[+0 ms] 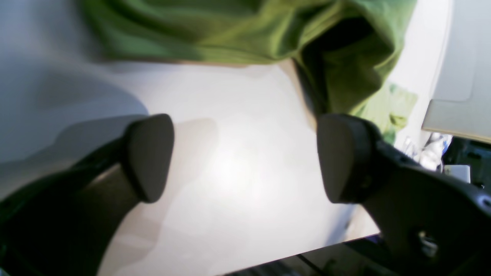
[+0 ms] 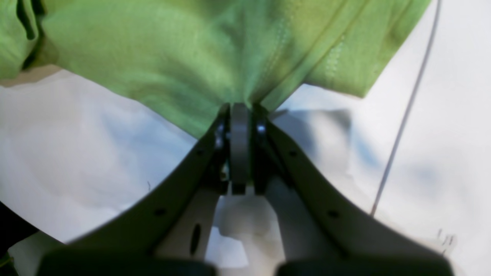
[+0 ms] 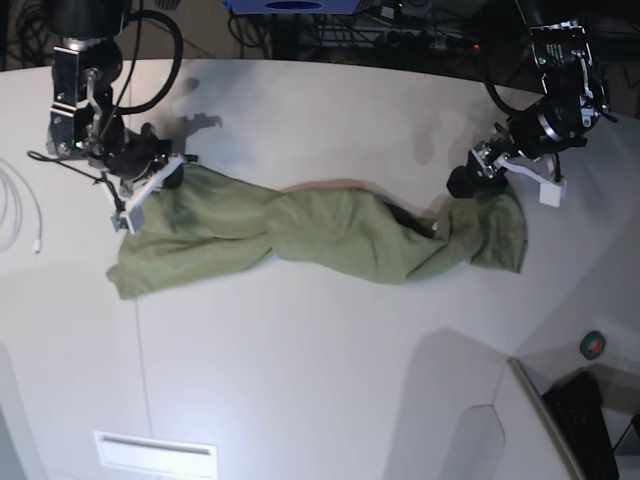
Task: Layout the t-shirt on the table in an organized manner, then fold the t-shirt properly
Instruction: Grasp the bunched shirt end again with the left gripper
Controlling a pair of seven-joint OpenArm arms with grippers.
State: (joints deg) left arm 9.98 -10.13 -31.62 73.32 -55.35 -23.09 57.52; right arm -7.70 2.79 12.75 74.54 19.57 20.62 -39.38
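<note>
The olive-green t-shirt (image 3: 330, 235) lies twisted and stretched in a long band across the white table (image 3: 300, 380). At its left end in the base view, my right gripper (image 3: 155, 190) holds the cloth. The right wrist view shows that gripper (image 2: 239, 109) shut on a bunched fold of the t-shirt (image 2: 172, 50), just above the table (image 2: 76, 153). My left gripper (image 3: 465, 183) hovers at the shirt's other end. In the left wrist view the left gripper (image 1: 245, 157) is open, its pads (image 1: 149, 157) wide apart over bare table (image 1: 238, 115), and the t-shirt (image 1: 230, 30) lies just beyond them.
A white cable (image 3: 22, 212) curls at the table's left edge. A thin dark seam (image 2: 402, 115) crosses the tabletop. The near right corner of the table is cut away, with a small green and red round thing (image 3: 594, 346) and a dark keyboard (image 3: 590, 410) below.
</note>
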